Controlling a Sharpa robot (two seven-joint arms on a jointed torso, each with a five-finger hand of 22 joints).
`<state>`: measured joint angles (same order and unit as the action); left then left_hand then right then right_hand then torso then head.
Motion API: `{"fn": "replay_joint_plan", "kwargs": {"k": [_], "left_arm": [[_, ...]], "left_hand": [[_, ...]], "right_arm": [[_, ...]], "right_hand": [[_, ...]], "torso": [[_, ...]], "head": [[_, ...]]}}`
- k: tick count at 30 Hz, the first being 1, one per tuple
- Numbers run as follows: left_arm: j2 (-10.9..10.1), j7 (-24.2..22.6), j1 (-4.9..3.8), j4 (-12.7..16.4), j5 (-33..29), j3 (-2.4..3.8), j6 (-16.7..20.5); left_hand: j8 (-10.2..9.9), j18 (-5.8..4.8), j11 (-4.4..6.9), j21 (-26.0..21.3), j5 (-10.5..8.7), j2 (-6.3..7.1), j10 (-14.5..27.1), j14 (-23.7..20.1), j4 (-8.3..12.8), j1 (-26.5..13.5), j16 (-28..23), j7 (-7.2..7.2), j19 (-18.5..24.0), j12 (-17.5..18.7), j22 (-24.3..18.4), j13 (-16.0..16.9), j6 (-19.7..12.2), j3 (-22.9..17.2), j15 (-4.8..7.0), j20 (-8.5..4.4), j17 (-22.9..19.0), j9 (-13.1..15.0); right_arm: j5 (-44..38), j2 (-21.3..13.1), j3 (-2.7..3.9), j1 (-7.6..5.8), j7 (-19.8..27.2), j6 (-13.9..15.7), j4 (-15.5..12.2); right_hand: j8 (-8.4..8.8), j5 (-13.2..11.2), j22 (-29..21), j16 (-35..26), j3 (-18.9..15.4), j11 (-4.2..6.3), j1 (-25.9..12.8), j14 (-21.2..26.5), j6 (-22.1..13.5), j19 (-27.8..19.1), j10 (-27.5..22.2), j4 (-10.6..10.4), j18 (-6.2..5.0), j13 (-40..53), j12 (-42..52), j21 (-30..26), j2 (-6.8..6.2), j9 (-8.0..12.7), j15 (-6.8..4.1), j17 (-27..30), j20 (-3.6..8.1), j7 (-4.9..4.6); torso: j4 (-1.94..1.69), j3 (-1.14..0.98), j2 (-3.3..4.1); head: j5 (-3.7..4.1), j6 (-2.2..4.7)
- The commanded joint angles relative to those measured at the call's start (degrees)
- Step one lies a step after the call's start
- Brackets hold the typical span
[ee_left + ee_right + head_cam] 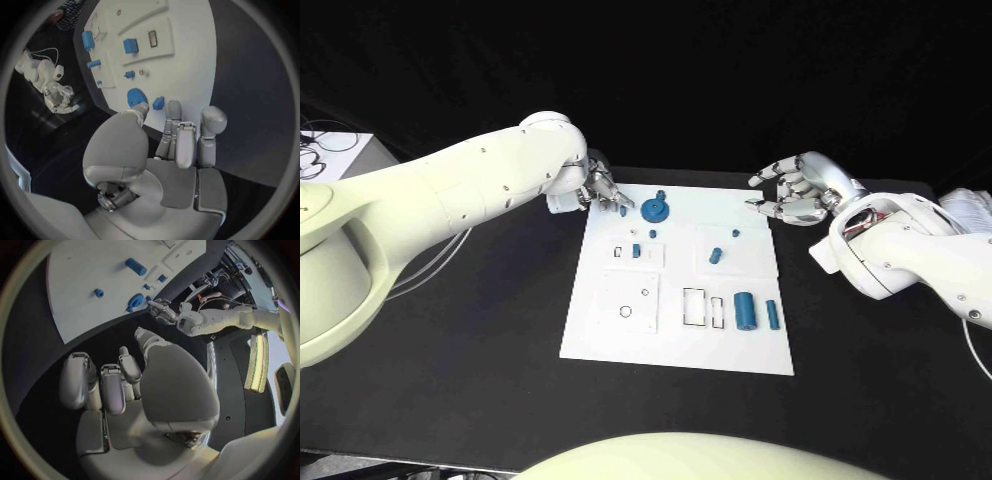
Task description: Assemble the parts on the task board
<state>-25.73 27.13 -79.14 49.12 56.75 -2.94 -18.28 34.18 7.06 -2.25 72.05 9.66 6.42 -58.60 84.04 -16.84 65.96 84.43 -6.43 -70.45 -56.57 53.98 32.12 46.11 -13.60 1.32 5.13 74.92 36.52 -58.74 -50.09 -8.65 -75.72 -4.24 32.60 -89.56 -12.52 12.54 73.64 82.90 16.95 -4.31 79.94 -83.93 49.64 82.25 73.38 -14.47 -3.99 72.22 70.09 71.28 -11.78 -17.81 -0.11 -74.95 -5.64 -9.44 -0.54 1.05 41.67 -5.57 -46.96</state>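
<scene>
Nothing readable anywhere here, honestly. The task board (678, 335) has some outlined slots and cutouts on it but no letters, numbers or logos I can make out, and the arms are unmarked too.

The head view looks steeply down from above onto the worktop (473, 330), task board (678, 340) central. Each wrist view sits close behind its own hand, looking across the board from its twelve o'clock end, which all three share.

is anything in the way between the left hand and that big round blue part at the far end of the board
Nothing visible stands in the way. The left hand hovers at the far left corner of the task board, and the round blue part lies just beside its fingertips, with bare white board between them. The hand holds nothing.
</scene>
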Motion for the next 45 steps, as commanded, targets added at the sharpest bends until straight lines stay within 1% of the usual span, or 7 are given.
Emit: {"fn": "replay_joint_plan", "kwargs": {"k": [1, 15, 25, 35, 40, 42, 45], "left_arm": [[0.12, 0.06, -0.05, 0.18, -0.87, -0.01, -1.08], [0.10, -0.40, -0.05, 0.15, -2.44, -0.02, 1.54], [0.02, -1.14, -0.05, 0.40, -5.25, -0.02, 0.81], [-0.47, -1.13, -0.05, 0.49, -5.89, -0.05, 0.69], [-1.76, -1.60, -0.05, 2.07, -6.60, -0.07, 2.74], [-2.62, -1.77, -0.05, 3.41, -6.91, -0.06, 3.63], [-4.42, -2.13, -0.05, 6.30, -7.20, -0.04, 5.35]], "left_hand": [[0.38, 0.02, 0.00, 0.38, 0.16, -0.27, -0.30, 1.86, 0.18, 0.51, 0.22, 0.01, -0.28, -0.28, 0.07, -0.08, 0.40, -0.20, -0.10, 0.02, 5.59, -0.12], [1.55, -0.11, 0.82, 1.12, 0.21, -2.42, -0.51, 2.08, 0.50, 7.12, 0.70, 0.90, -0.58, -0.20, 1.23, -0.88, 1.63, -6.26, 0.60, -0.63, 5.97, -0.34], [6.02, -0.27, 1.47, 1.65, 0.08, 0.40, -0.89, 2.24, 4.42, 12.12, 1.15, 1.51, -0.71, 0.22, 2.21, -1.93, -0.37, -21.57, 1.17, -1.24, 6.37, 3.76], [7.94, -0.32, 1.19, 2.02, 0.21, 2.52, -1.42, 2.29, 8.96, 9.24, 1.37, 1.10, -0.67, 0.36, 2.74, -2.40, -1.11, -30.40, 0.94, -1.02, 6.57, 6.06], [8.88, -0.40, 1.28, 2.64, 3.49, 4.52, -2.13, 2.58, 12.30, 6.01, 1.68, 1.10, -1.04, -0.10, 3.55, -2.42, -0.25, -35.45, 1.06, -1.09, 7.05, 7.20], [9.29, -0.66, 1.70, 3.60, 8.90, 5.85, -3.54, 3.41, 13.77, 4.30, 2.55, 1.49, -2.09, -0.83, 5.12, -1.77, 1.11, -36.68, 1.44, -1.43, 8.74, 7.58], [9.31, -0.97, 2.16, 4.58, 12.86, 6.58, -5.40, 4.12, 14.97, 2.95, 3.27, 1.97, -3.18, -1.84, 6.76, -0.19, 2.36, -37.34, 1.88, -1.85, 10.21, 7.78]], "right_arm": [[0.12, 0.07, 0.03, 0.00, 0.69, 0.40, 0.01], [0.00, 0.13, 0.03, 0.00, 0.20, -0.26, 0.13], [-0.17, 0.18, 0.03, 0.00, -0.17, -0.85, 0.29], [-0.19, 0.21, 0.03, 0.00, -0.23, -1.04, 0.34], [-0.19, 0.11, 0.03, 0.00, -0.22, -0.97, 0.31], [-0.19, 0.04, 0.02, 0.00, -0.19, -0.90, 0.29], [-0.17, -0.11, 0.02, 0.00, -0.10, -0.68, 0.27]], "right_hand": [[-0.12, 0.18, -0.19, -0.43, 0.18, 0.01, 0.13, -2.77, 0.04, -0.36, -0.54, -0.23, -0.70, -0.14, -0.45, -0.36, -0.36, 0.10, -0.14, -4.24, 0.10, 0.15], [-0.12, 0.18, -0.19, -0.43, 0.18, 0.01, 0.13, -2.77, 0.04, -0.36, -0.54, -0.23, -0.70, -0.14, -0.45, -0.36, -0.36, 0.10, -0.14, -4.24, 0.10, 0.15], [-0.12, 0.18, -0.19, -0.43, 0.18, 0.01, 0.13, -2.77, 0.04, -0.36, -0.54, -0.23, -0.70, -0.14, -0.45, -0.36, -0.36, 0.10, -0.14, -4.24, 0.10, 0.15], [-0.16, 0.23, -0.28, -0.54, 0.25, 0.03, 0.18, -2.77, 0.06, -0.33, -0.45, -0.25, -0.70, -0.15, -0.42, -0.50, -0.36, 0.10, -0.16, -4.18, 0.13, 0.16], [-0.18, 0.23, -0.30, -0.55, 0.24, 0.03, 0.13, -2.78, 0.09, -0.31, -0.43, -0.30, -0.70, -0.16, -0.41, -0.52, -0.36, 0.09, -0.17, -4.19, 0.14, 0.17], [-0.20, 0.24, -0.32, -0.64, 0.23, 0.04, 0.07, -2.75, 0.11, -0.30, -0.41, -0.35, -0.70, -0.19, -0.42, -0.56, -0.37, 0.09, -0.17, -4.09, 0.15, 0.17], [-0.20, 0.24, -0.32, -0.64, 0.23, 0.04, 0.07, -2.75, 0.11, -0.30, -0.41, -0.35, -0.70, -0.19, -0.42, -0.56, -0.37, 0.09, -0.17, -4.09, 0.15, 0.17]], "torso": [[0.00, 0.03, 0.00], [0.00, 0.05, 0.00], [-0.05, 0.01, -0.02], [-0.06, 0.02, -0.04], [-0.09, -0.03, -0.12], [-0.13, -0.04, -0.14], [-0.21, 0.03, -0.16]], "head": [[0.00, -0.01], [0.03, -0.25], [0.11, -0.42], [-0.02, -0.42], [-0.18, -0.31], [-0.10, -0.30], [-0.12, -0.34]]}}
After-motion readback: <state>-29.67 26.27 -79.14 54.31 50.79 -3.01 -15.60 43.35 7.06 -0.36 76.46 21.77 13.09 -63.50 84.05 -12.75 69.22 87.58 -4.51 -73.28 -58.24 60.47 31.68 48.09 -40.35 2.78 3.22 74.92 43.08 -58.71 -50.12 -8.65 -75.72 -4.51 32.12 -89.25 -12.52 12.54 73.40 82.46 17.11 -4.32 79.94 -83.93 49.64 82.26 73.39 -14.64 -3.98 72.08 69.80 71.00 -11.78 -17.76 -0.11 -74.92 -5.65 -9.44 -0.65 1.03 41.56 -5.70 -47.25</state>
